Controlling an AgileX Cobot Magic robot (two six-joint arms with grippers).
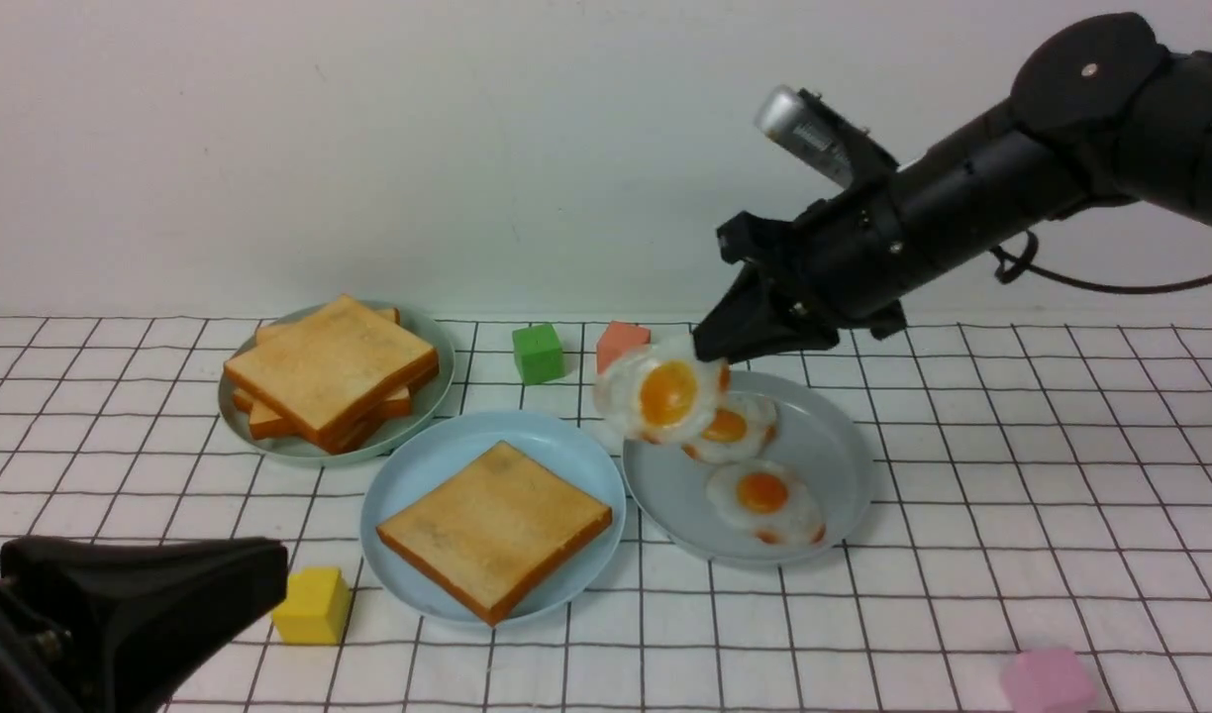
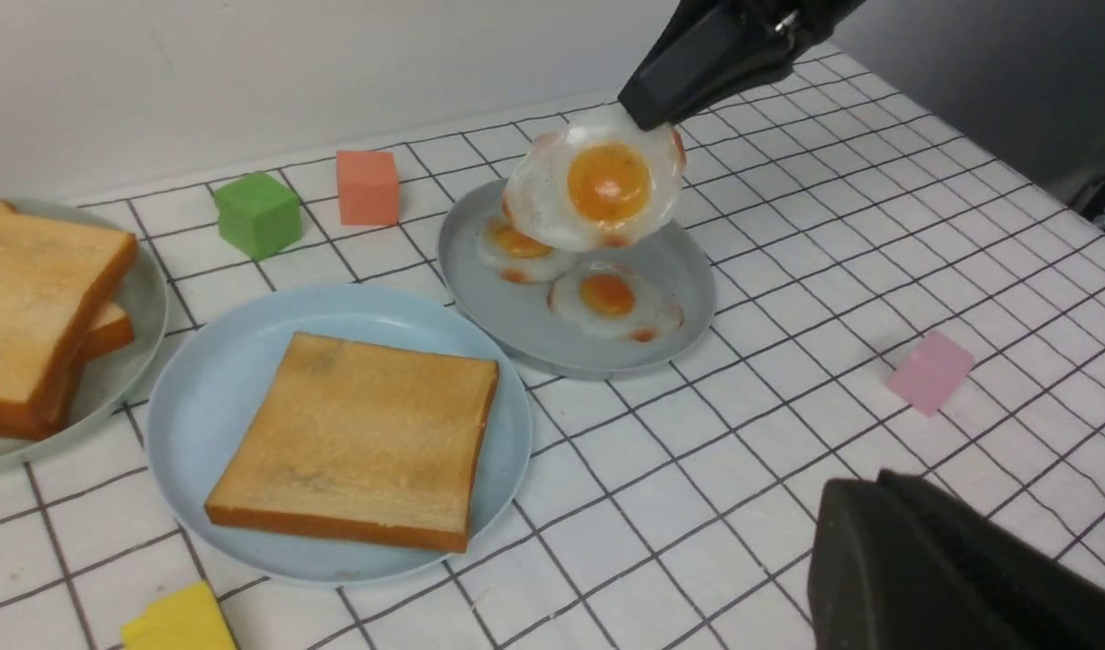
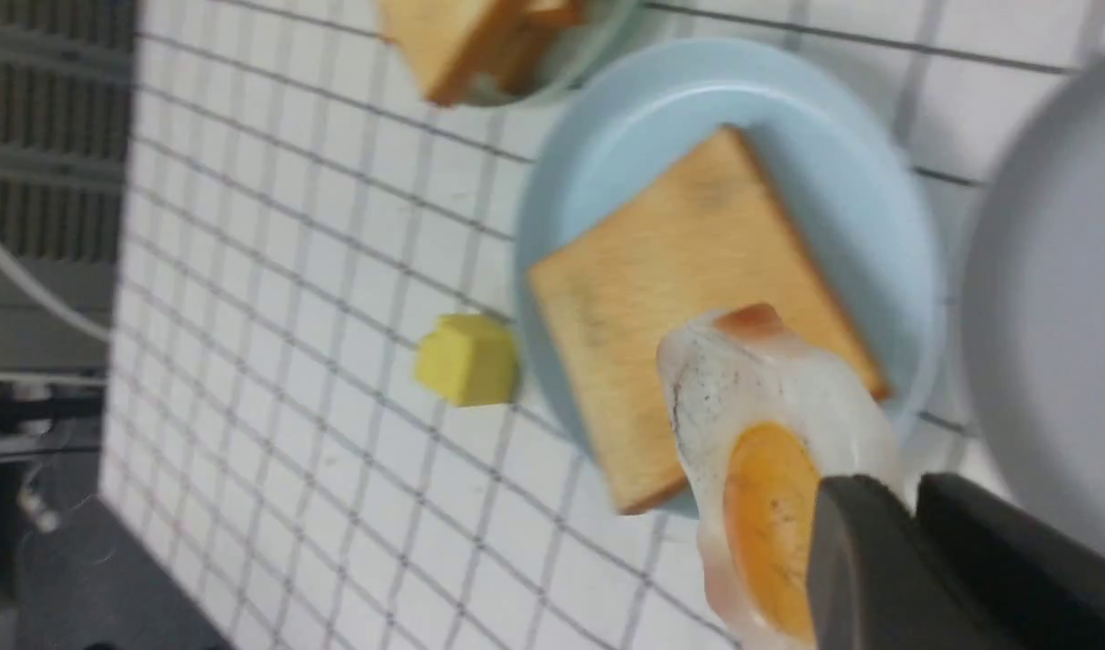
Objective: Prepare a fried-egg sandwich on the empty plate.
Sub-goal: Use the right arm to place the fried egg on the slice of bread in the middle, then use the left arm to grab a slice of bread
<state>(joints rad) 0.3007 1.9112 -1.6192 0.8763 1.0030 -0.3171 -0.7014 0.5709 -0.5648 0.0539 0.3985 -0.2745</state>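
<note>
Nearest, low at the left edge: left gripper (image 1: 274, 579), jaws clenched together on nothing, parked clear of the plates. Just beside it, a yellow cube (image 1: 312, 605); off at the near right, a pink cube (image 1: 1047, 680).

Next out, mid-table: the empty plate (image 1: 418, 465), sky-blue, already bearing one toast slice (image 1: 494, 527), flat, with nothing on top. Bottom layer done, by the look of it.

Just to its right: grey plate (image 1: 834, 446), with two spare eggs (image 1: 761, 492) lying on it. Above that plate's left rim: right gripper (image 1: 710, 347), jaws grasping a third fried egg (image 1: 665, 396) by its edge. Hangs lifted clear and tilted, yolk toward the camera, near the toast slice but not yet over it.

Farthest: grey-green plate (image 1: 438, 347) with a pile of plain toast (image 1: 331, 371), then a green cube (image 1: 538, 353) and a salmon cube (image 1: 621, 342) by the wall.

Left to do, as a judgement: carry the egg onto the slice, release, then cap with a slice from the pile. Under halfway along.
</note>
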